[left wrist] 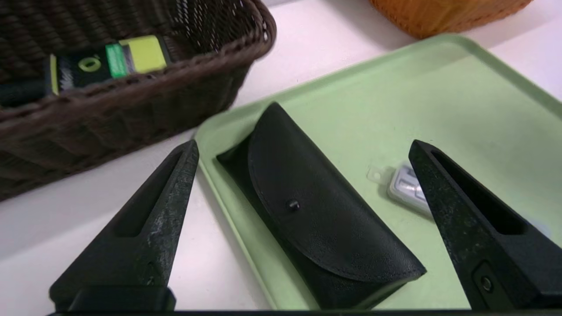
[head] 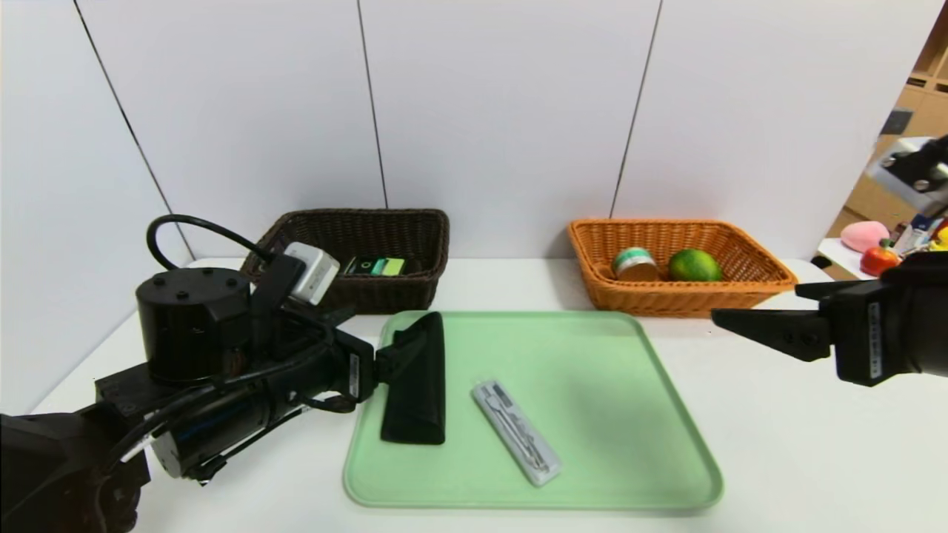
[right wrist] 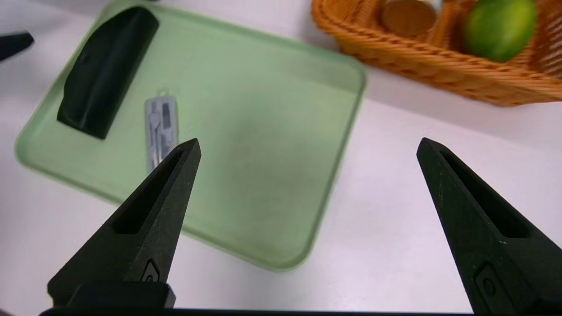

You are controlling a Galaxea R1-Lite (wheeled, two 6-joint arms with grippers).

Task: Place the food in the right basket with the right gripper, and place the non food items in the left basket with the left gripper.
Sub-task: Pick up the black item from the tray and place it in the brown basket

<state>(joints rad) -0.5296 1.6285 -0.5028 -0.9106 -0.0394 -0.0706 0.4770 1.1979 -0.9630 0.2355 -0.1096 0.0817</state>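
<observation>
The lime (head: 695, 265) and the tin can (head: 635, 263) lie in the orange basket (head: 770, 277) at the back right. A black, green and yellow box lies in the dark brown basket (head: 437, 244) at the back left. The black pouch (head: 416, 379) and the clear cutlery case (head: 516, 431) lie on the green tray (head: 629, 414). My left gripper (left wrist: 303, 147) is open, just above the pouch (left wrist: 316, 210) at the tray's left edge, empty. My right gripper (right wrist: 307, 147) is open and empty, above the table right of the tray (right wrist: 263, 131).
The white table (head: 815, 444) ends at a white wall behind the baskets. A side table with toys (head: 878, 255) stands at the far right. The cutlery case also shows in the left wrist view (left wrist: 406, 188), partly behind one finger.
</observation>
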